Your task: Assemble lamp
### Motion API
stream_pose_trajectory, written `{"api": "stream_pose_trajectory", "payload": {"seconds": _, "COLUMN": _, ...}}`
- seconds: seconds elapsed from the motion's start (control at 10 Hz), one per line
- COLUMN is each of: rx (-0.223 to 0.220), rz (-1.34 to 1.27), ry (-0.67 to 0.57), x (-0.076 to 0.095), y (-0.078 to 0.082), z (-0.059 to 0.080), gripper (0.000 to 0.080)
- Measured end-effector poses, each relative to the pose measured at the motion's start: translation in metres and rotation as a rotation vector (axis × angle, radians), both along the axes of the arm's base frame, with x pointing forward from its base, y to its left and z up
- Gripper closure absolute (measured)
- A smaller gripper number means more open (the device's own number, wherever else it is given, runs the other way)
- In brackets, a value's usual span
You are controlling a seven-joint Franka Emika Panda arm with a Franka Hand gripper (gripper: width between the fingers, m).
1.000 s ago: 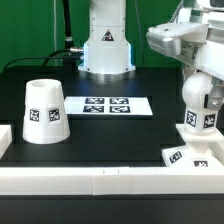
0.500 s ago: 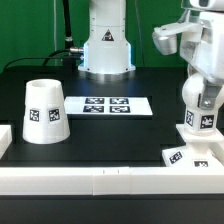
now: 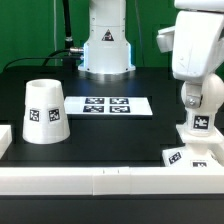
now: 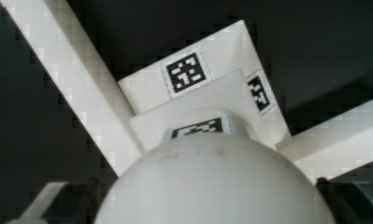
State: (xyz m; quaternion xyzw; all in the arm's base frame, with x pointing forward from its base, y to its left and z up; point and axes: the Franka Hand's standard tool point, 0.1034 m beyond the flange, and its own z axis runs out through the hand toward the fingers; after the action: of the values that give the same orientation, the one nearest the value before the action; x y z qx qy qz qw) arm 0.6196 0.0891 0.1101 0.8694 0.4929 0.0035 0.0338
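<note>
Exterior view: your arm (image 3: 195,45) fills the upper right of the frame; a gripper finger shows below the wrist housing, against the bulb. Directly beneath it, at right centre, the bulb (image 3: 201,103) stands upright on the base (image 3: 190,152), which sits at the lower right against the white rail (image 3: 110,180). The shade (image 3: 42,110) rests mouth-up at left centre, well apart from both. The marker board (image 3: 108,105) lies flat at mid-frame.

Wrist view: the bulb's rounded top (image 4: 209,185) takes the lower centre of the frame, very near the lens. Beyond it, the base's tagged slope (image 4: 197,78) shows at upper centre, with the rail (image 4: 85,85) running diagonally from upper left. The dark finger pads are visible at the lower left and lower right corners, with the bulb held between them.

Handling, as judged: treat all three parts as light, rigid, smooth plastic, likely slippery on the dome. Take the bulb by its sides below the crown; take the shade across its wall near the rim
</note>
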Motion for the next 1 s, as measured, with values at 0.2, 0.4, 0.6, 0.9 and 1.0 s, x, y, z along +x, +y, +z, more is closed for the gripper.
{"api": "stream_pose_trajectory", "payload": {"seconds": 0.2, "rx": 0.007, "rz": -0.184, "ry": -0.001, "x": -0.0025, "y": -0.0003, "z": 0.0017, "gripper": 0.0225}}
{"api": "stream_pose_trajectory", "payload": {"seconds": 0.4, "rx": 0.021, "rz": -0.362, "ry": -0.005, "x": -0.0028, "y": -0.0011, "z": 0.0044, "gripper": 0.0225}}
{"api": "stream_pose_trajectory", "payload": {"seconds": 0.6, "rx": 0.030, "rz": -0.527, "ry": -0.015, "x": -0.0017, "y": -0.0027, "z": 0.0060, "gripper": 0.0225}}
{"api": "stream_pose_trajectory", "payload": {"seconds": 0.9, "rx": 0.034, "rz": -0.639, "ry": -0.023, "x": -0.0008, "y": -0.0039, "z": 0.0066, "gripper": 0.0213}}
{"api": "stream_pose_trajectory", "payload": {"seconds": 1.0, "rx": 0.034, "rz": -0.638, "ry": -0.022, "x": -0.0011, "y": -0.0038, "z": 0.0059, "gripper": 0.0213}}
